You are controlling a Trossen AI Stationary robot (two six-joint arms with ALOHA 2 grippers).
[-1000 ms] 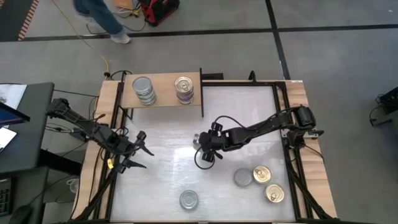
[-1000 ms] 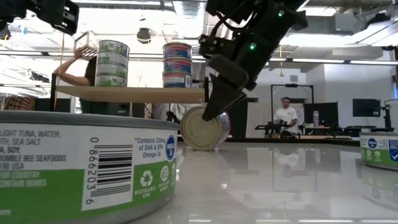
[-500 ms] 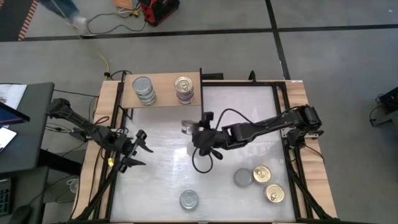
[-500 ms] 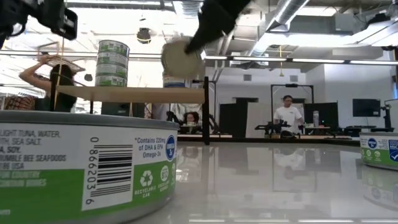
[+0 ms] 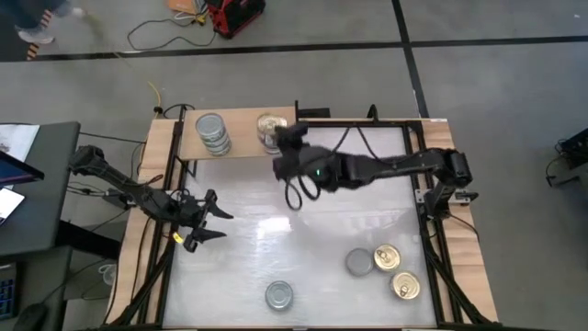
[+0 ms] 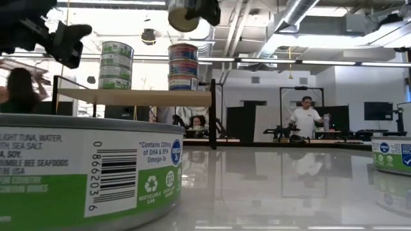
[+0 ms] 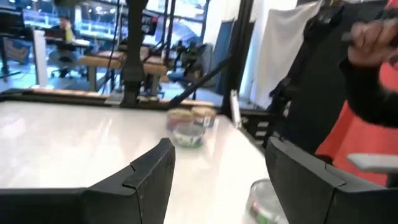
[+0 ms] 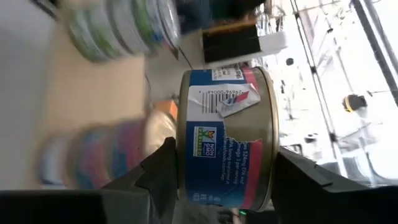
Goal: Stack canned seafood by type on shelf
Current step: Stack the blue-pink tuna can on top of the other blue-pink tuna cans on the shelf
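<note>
High view: right tool (image 5: 282,138) clamps a tin (image 8: 225,138) over the shelf (image 5: 241,147) edge

The white tabletop (image 5: 276,230) carries four loose tins (image 5: 279,295). The wooden shelf (image 5: 241,144) holds two stacks (image 5: 212,133), apparently three tins each.

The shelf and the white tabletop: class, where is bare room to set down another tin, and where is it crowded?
On the shelf, the left end and the gap between the green-label stack and the blue-label stack are bare. The right hand hangs over the blue stack with a tin. The tabletop's middle is open; three tins crowd its near right corner.
</note>
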